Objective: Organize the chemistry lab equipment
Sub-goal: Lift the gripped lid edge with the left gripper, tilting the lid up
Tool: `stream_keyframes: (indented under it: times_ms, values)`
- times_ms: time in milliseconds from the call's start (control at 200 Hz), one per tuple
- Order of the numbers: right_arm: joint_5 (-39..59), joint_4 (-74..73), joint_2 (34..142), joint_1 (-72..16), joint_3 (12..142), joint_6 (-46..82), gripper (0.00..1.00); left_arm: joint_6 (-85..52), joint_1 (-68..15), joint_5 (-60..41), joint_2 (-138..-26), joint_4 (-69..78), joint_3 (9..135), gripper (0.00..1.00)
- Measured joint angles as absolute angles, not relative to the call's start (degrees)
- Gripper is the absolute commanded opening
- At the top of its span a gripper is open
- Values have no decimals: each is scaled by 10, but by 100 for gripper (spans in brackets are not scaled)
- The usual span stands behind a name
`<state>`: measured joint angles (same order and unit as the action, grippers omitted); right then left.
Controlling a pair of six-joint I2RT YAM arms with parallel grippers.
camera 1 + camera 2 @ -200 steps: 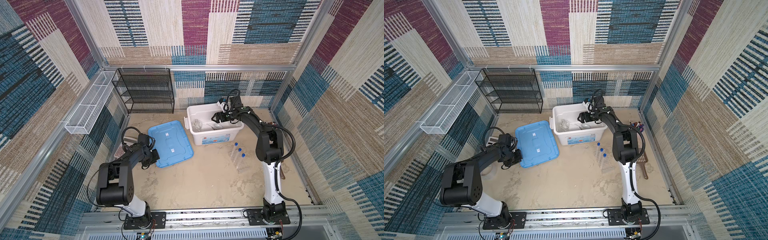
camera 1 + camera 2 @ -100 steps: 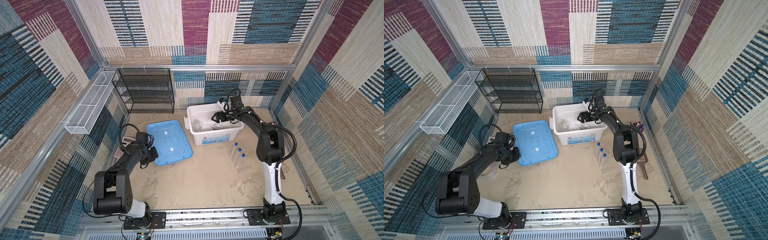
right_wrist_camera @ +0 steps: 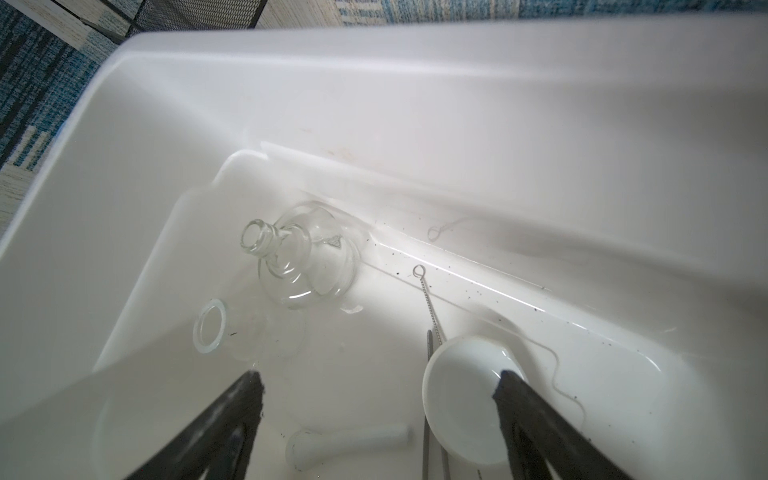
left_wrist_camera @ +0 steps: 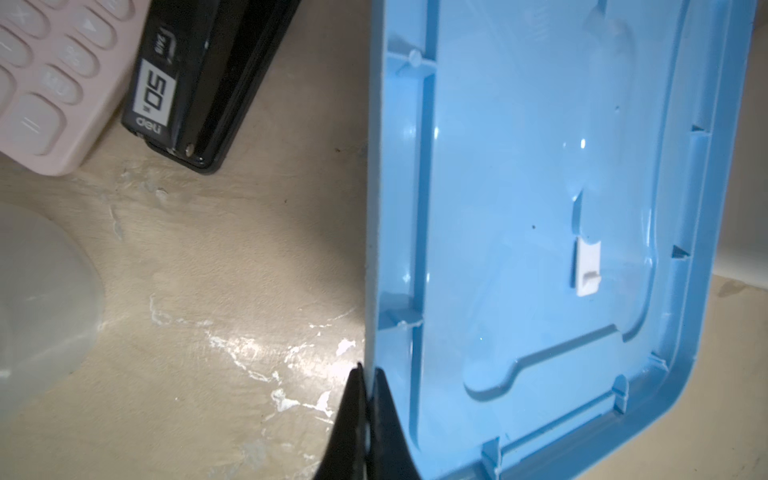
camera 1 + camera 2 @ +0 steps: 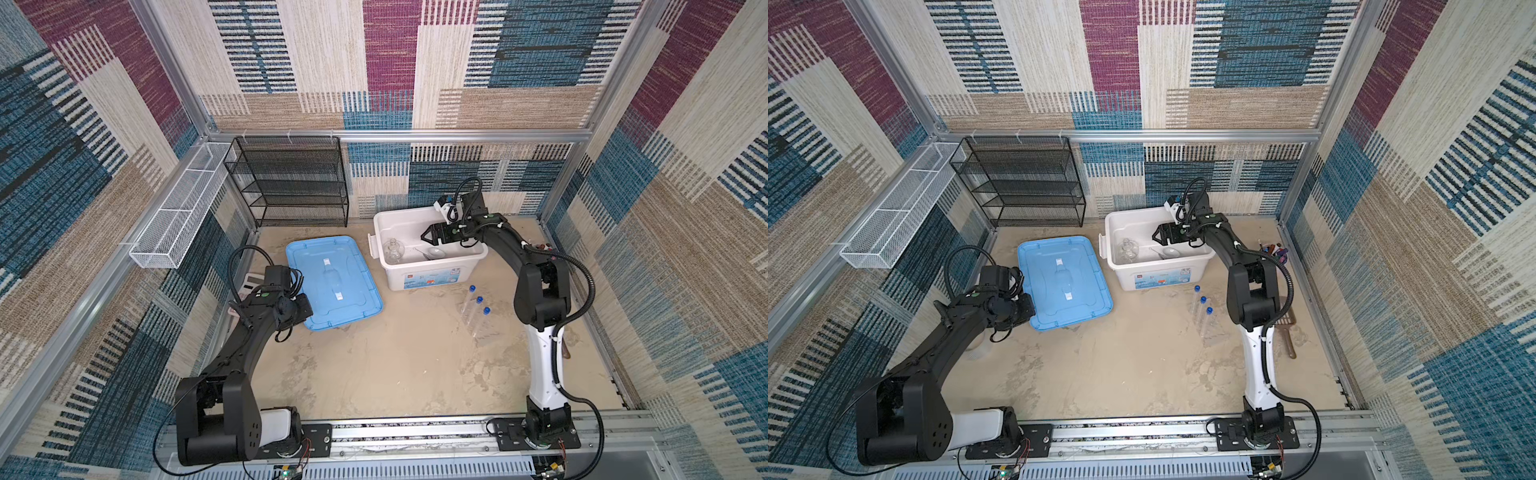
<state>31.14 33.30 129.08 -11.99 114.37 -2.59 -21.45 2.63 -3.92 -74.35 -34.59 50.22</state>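
While test tubes [image 5: 478, 309] lie outside the bin [image 5: 432, 278] in a top view, away from the right claw [image 5: 424, 237], the left wrist view shows the left claw [image 4: 368, 374] clamping the lid [image 4: 540, 208], likely to shift it. In the right wrist view, the right claw gapes empty over the bin.

This is a robot test cell rather than a working room. An aluminium frame [image 5: 415, 135] boxes in a sandy tabletop [image 5: 395, 365], with walls [image 5: 390, 62] of patchwork woven panels. A left arm [image 5: 237, 349] and a right arm [image 5: 542, 374] stand bolted to a front rail [image 5: 415, 432]. A black mesh shelf [image 5: 291, 183] and a white wire basket [image 5: 178, 216] offer storage (a glass flask [image 3: 305, 257] in a white bin [image 5: 432, 276], blue lid [image 5: 332, 282] alongside, gives the lab flavour).
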Motion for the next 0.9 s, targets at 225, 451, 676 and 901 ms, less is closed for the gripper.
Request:
stream_keyframes:
  times_ms: [225, 451, 676, 901]
  values:
    - [328, 333, 1291, -120, 1151, -18, 89, -215, 26, -26, -694, -366, 505, 0]
    - [335, 333, 1291, -120, 1162, -16, 89, -216, 26, -2, -642, -386, 510, 0]
    - [338, 333, 1291, -120, 1163, -14, 89, -220, 26, 3, -608, -400, 530, 0]
    - [339, 333, 1290, -120, 1163, -13, 89, -222, 26, 2, -583, -413, 551, 0]
